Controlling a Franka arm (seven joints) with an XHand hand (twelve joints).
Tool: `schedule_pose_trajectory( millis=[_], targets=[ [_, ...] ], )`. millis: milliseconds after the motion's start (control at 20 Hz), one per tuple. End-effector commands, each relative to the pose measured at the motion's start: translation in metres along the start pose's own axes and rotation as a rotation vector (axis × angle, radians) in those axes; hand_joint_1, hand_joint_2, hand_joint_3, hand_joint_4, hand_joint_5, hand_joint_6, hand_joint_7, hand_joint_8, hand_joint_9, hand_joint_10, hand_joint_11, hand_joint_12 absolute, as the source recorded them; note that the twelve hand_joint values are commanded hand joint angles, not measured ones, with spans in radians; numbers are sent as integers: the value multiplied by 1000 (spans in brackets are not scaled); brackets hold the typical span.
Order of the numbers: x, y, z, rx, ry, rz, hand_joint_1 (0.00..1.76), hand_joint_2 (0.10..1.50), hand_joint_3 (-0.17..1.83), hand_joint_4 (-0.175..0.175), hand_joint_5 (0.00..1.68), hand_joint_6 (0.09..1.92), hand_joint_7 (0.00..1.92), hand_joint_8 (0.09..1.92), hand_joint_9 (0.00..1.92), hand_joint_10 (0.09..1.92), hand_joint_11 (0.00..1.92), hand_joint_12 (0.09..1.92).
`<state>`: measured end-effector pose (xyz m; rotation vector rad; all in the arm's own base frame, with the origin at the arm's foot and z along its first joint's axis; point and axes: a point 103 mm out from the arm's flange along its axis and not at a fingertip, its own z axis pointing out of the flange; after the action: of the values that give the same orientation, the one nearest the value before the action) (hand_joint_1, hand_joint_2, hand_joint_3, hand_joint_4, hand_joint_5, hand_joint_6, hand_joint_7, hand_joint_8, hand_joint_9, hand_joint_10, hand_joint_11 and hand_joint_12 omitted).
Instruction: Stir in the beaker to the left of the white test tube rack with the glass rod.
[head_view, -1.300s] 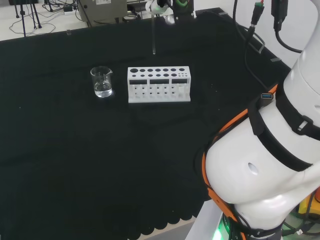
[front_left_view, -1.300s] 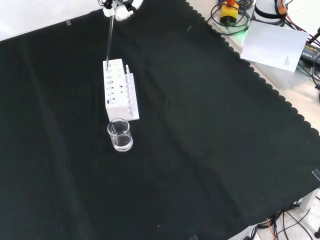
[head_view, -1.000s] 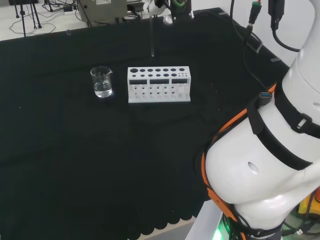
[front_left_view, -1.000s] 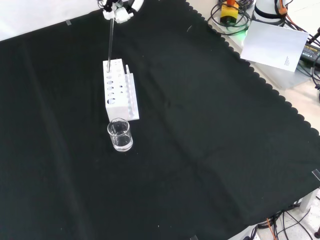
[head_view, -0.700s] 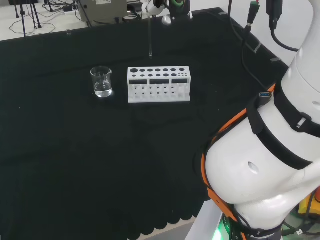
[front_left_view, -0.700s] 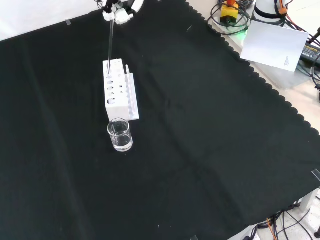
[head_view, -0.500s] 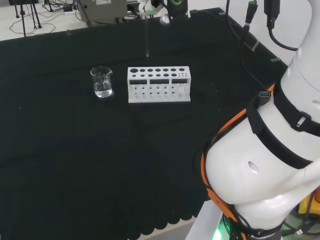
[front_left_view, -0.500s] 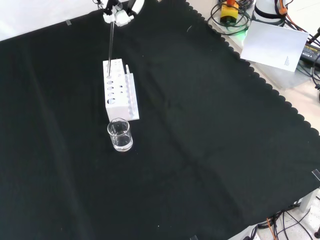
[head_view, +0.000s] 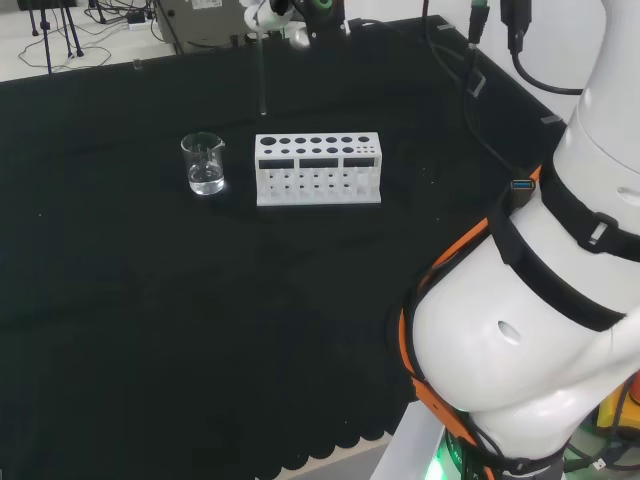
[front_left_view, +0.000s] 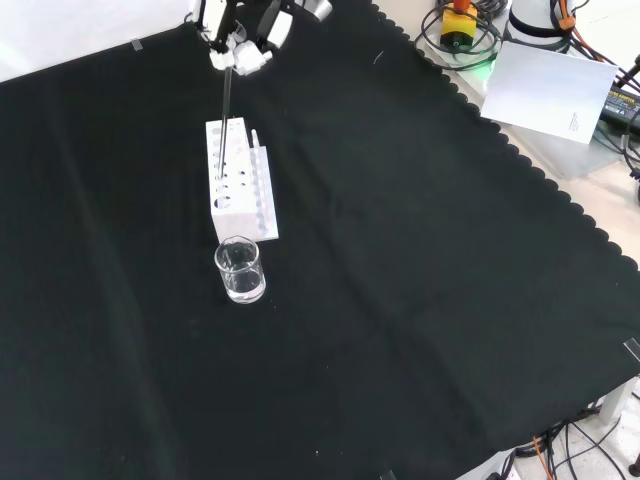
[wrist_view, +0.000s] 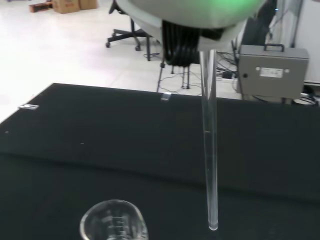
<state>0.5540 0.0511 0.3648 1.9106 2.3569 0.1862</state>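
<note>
A clear glass beaker (head_view: 204, 163) with a little liquid stands on the black cloth, left of the white test tube rack (head_view: 318, 168) in the head view. My hand (head_view: 272, 14) hangs above and beyond the rack's left end, shut on the top of a glass rod (head_view: 262, 80) that points straight down, its tip in the air. In the front view the hand (front_left_view: 241, 42) holds the rod (front_left_view: 224, 120) over the rack (front_left_view: 238, 180), and the beaker (front_left_view: 241, 270) stands nearer the camera. The wrist view has the rod (wrist_view: 210, 150) beside the beaker (wrist_view: 114, 223), apart from it.
The arm's white links (head_view: 530, 300) take up the right of the head view. A grey box (head_view: 205, 18) and cables sit beyond the cloth's far edge. In the front view a sheet of paper (front_left_view: 548, 90) and cables lie off the cloth at the upper right.
The hand has carried the rod to the left in the head view, from over the rack's middle toward its beaker end. Beaker and rack have not moved.
</note>
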Motion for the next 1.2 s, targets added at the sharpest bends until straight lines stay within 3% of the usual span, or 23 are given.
schedule_pose_trajectory(
  millis=[50,350,800,1200],
  targets=[
    [22,10,1,-15,8,-57,1319,685,631,-175,1207,486,1314,867,1767,611,1270,730],
    [38,27,0,15,30,-93,1319,686,629,-175,1208,483,1314,866,1767,610,1270,730],
    [64,41,28,24,83,-172,1319,687,626,-175,1209,480,1314,865,1766,611,1268,728],
    [66,46,38,38,105,-184,1319,688,624,-175,1210,478,1315,863,1766,611,1267,727]
  ],
)
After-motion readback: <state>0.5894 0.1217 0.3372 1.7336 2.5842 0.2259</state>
